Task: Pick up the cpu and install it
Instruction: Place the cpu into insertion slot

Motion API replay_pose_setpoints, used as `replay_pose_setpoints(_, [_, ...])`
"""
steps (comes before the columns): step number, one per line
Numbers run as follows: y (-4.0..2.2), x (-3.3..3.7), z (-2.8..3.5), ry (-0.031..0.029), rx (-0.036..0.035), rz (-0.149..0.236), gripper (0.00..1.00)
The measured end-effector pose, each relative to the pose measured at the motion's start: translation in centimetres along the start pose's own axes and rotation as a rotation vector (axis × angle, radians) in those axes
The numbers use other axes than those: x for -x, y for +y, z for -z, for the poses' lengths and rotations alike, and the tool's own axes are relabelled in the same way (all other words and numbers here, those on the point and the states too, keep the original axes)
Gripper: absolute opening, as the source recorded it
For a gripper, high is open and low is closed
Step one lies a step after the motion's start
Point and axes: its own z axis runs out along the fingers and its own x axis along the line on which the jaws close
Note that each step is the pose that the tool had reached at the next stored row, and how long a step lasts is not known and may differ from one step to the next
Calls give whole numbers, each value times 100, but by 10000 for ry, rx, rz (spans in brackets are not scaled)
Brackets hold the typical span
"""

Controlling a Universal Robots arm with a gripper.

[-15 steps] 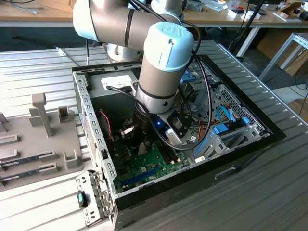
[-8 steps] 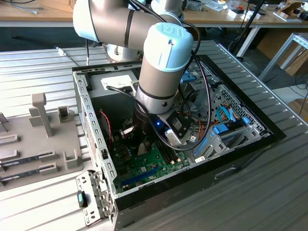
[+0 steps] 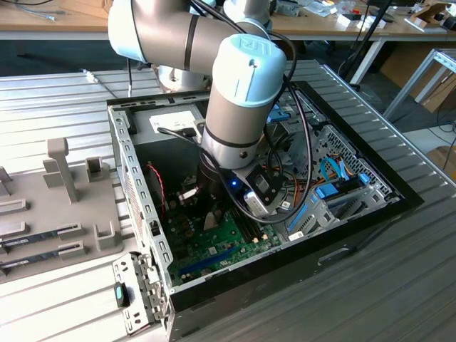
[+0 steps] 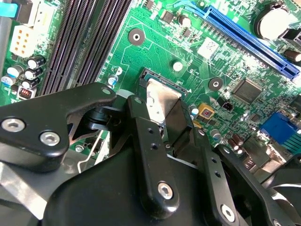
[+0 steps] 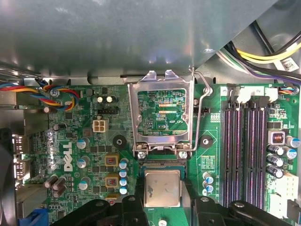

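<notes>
- CPU (image 5: 162, 188): silvery square top, thin green rim; lying flat in the socket area of the motherboard (image 5: 94, 155), just beside the hinge of the raised load plate (image 5: 162, 115). Seen in both wrist views, between the black fingers.
- Gripper (image 4: 162, 110): black fingers (image 4: 146, 141) closed narrowly against opposite edges of the chip, holding it at the socket.
- Load plate: metal frame swung up and open, lever wire (image 5: 203, 110) raised alongside it.
- Memory slots (image 5: 247, 150): dark parallel rows, near the socket.
- Blue expansion slot (image 4: 254, 42): long, diagonal in the second wrist view, apart from the chip.
- Computer case (image 3: 142, 214): open, lying on the ribbed metal table (image 3: 64, 107); arm (image 3: 242, 92) reaching down inside.
- Grey fixture tray (image 3: 57, 206): at the exterior view's left of the case.
</notes>
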Motion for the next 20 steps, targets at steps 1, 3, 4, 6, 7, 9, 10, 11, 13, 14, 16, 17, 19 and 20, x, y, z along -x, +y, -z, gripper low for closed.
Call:
replay_pose_setpoints(1, [0, 0, 0, 1, 57, 1, 41])
replay_pose_setpoints(3, [0, 0, 0, 0, 96, 1, 41])
replay_pose_setpoints(4, [0, 0, 0, 1, 121, 2, 41])
replay_pose_setpoints(6, [0, 0, 0, 1, 138, 1, 41])
replay_pose_setpoints(7, [1, 0, -1, -1, 148, 1, 41])
replay_pose_setpoints(9, [1, 0, -1, 0, 148, 2, 41])
replay_pose_setpoints(10, [1, 0, 0, 1, 148, 2, 41])
replay_pose_setpoints(11, [1, 0, 0, 1, 148, 2, 41])
replay_pose_setpoints(13, [0, 0, -2, 3, 142, 2, 41])
replay_pose_setpoints(14, [0, 0, -7, 2, 133, 2, 41])
replay_pose_setpoints(16, [0, 0, -11, 4, 117, 3, 41])
replay_pose_setpoints(17, [0, 0, -12, 3, 118, 2, 41])
replay_pose_setpoints(19, [1, 0, -13, 2, 119, 1, 41])
replay_pose_setpoints(20, [1, 0, -14, 1, 121, 1, 43])
